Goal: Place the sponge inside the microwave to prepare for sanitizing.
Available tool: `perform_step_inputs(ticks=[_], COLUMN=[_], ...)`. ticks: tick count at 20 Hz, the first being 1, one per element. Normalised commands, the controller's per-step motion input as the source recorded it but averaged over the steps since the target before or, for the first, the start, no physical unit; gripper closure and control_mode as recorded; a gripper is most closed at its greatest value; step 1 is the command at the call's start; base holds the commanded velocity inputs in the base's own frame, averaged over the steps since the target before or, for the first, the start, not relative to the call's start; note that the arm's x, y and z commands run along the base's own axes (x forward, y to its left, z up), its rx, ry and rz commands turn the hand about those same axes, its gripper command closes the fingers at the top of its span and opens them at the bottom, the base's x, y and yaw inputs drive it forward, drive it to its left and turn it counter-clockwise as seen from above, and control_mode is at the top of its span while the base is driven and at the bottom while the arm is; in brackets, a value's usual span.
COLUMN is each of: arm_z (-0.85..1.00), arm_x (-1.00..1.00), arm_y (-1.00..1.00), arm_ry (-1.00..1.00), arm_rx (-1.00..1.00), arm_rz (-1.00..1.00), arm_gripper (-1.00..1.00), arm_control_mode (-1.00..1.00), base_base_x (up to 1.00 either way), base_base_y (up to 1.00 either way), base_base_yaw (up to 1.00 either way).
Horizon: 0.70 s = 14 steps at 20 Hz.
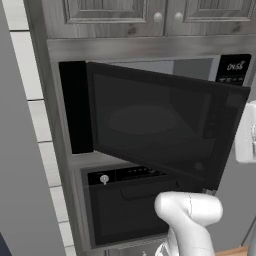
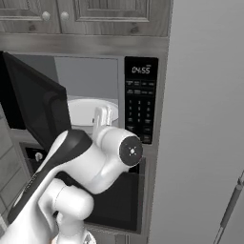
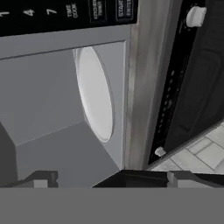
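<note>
The microwave point(image 2: 140, 105) is built into the wall unit. Its dark glass door point(image 1: 150, 125) hangs wide open to the left, baring a grey interior point(image 3: 48, 100) and a round pale turntable point(image 2: 88, 110) point(image 3: 94, 94). My gripper point(image 3: 113, 179) is open just in front of the opening, aimed into the cavity. The two fingertips point(image 3: 41, 178) stand far apart with nothing between them. The hand view is rolled, so the keypad point(image 3: 65, 13) runs along its top. The sponge is out of view. In the right base view my white arm point(image 2: 95, 162) covers the lower front of the microwave.
A black oven point(image 1: 130, 210) with small round knobs point(image 3: 195, 16) sits directly under the microwave. Grey wooden cabinets point(image 1: 150, 15) hang above it. A tall grey panel point(image 2: 205, 119) flanks the right side, and a tiled wall point(image 1: 35, 125) lies to the left.
</note>
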Motion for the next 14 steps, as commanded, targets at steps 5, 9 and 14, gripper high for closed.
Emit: perform_step_inputs(ticks=[5,9,14], arm_z=[0.00,0.00,0.00], arm_x=[0.16,0.08,-0.37], arm_y=[0.34,0.37,0.62], arm_ry=[-0.12,-0.16,-0.08], arm_rx=[0.00,0.00,0.00], arm_rz=[0.22,0.29,0.40], arm_gripper=[-1.00,-1.00,-1.00], arm_control_mode=[-1.00,-1.00,-1.00], base_base_x=[0.00,0.00,0.00], base_base_y=[0.00,0.00,0.00], base_base_yaw=[0.00,0.00,0.00])
